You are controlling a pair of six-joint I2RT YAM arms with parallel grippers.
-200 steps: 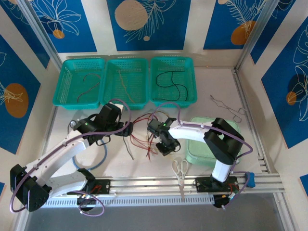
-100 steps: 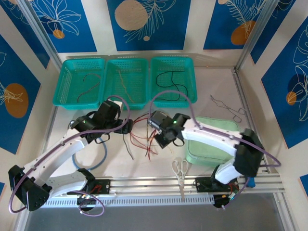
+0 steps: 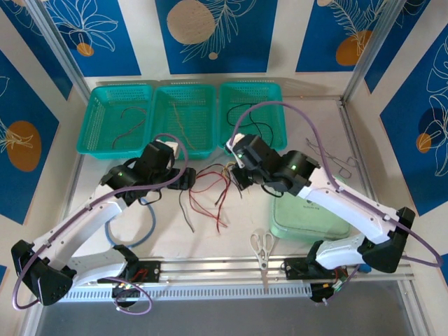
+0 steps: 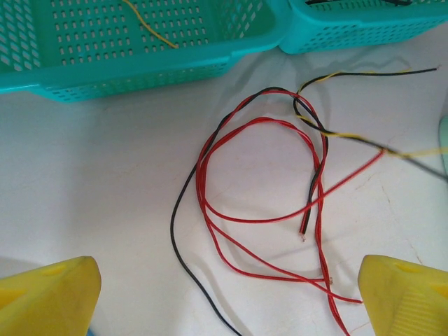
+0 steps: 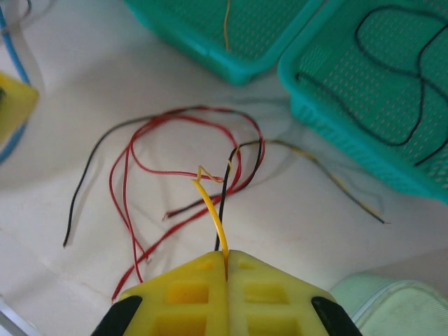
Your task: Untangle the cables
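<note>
The cables (image 3: 210, 192) lie tangled on the white table between my two grippers: red loops (image 4: 259, 210), a black wire (image 4: 180, 245) and a yellow-and-black strand (image 4: 350, 136). My left gripper (image 4: 227, 297) hovers over the red loops, its yellow fingers (image 4: 49, 297) spread wide with nothing between them; in the top view the left gripper (image 3: 183, 183) is just left of the bunch. My right gripper (image 5: 226, 260) is shut on a yellow wire (image 5: 210, 206) that rises from the tangle. A black wire (image 5: 222, 203) runs beside it and passes behind the fingertips. The right gripper (image 3: 240, 178) sits at the bunch's right edge.
Three teal baskets (image 3: 91, 115) (image 3: 161, 105) (image 3: 274, 105) line the back, holding a red, a tan and a black wire. A pale green lid (image 3: 308, 220) lies right, scissors (image 3: 262, 245) near the front rail, a blue tube (image 3: 150, 224) left, a bent metal wire (image 3: 336, 157) far right.
My right arm has stretched out and swung its gripper back toward the baskets, drawing the yellow wire up from the tangle. The left gripper has barely moved.
</note>
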